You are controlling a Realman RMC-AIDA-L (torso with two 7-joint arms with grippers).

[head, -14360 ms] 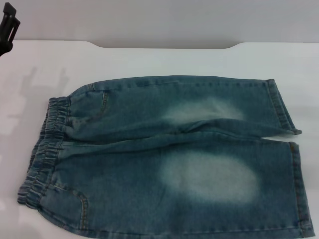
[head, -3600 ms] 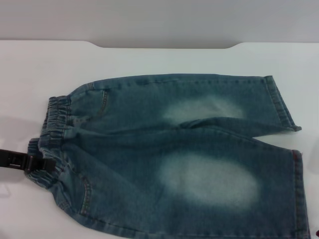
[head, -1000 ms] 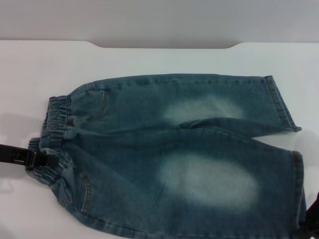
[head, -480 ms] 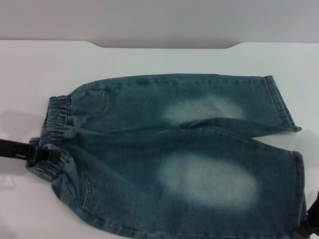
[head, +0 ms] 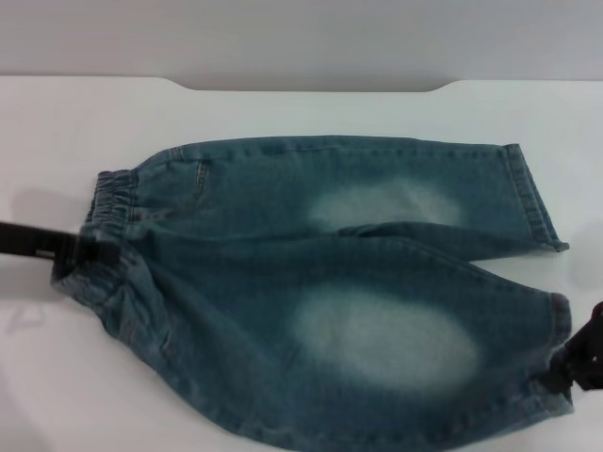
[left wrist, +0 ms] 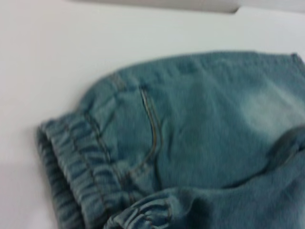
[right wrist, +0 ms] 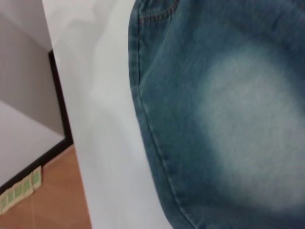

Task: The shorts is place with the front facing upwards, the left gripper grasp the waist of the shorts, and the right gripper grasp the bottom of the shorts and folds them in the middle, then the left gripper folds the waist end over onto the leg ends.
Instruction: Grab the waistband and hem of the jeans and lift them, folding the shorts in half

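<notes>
Head view: the shorts [head: 330, 282] lie front up on the white bench [head: 283, 113], waist of the shorts [head: 108, 226] toward the robot's left, leg ends [head: 537, 245] toward its right. Left gripper [head: 89, 254] reaches in from the left edge and is clenched on the waistband near its nearer half; the denim there is bunched and drawn up off the bench, with folds running from the grip toward the crotch. Right gripper [head: 565, 363] sits at the right edge, clamped on the bottom of the shorts [head: 556, 320] at the nearer leg's hem, which is puckered and raised around it. Farther leg lies flat, its hem [head: 528, 193] straight and apart from either gripper. Pale faded patches show on both thighs, the larger one [head: 382, 339] on the nearer leg. Left wrist view: ruched elastic waistband [left wrist: 76, 167] with stitch rows, a curved pocket seam [left wrist: 152, 129] just below it, and a lifted fold of waistband in the foreground; own fingers not visible. Right wrist view: the nearer leg's side seam [right wrist: 147, 124] and faded patch [right wrist: 257, 119] over the bench edge [right wrist: 90, 143], with brown floor [right wrist: 52, 195] beyond; own fingers not visible.
</notes>
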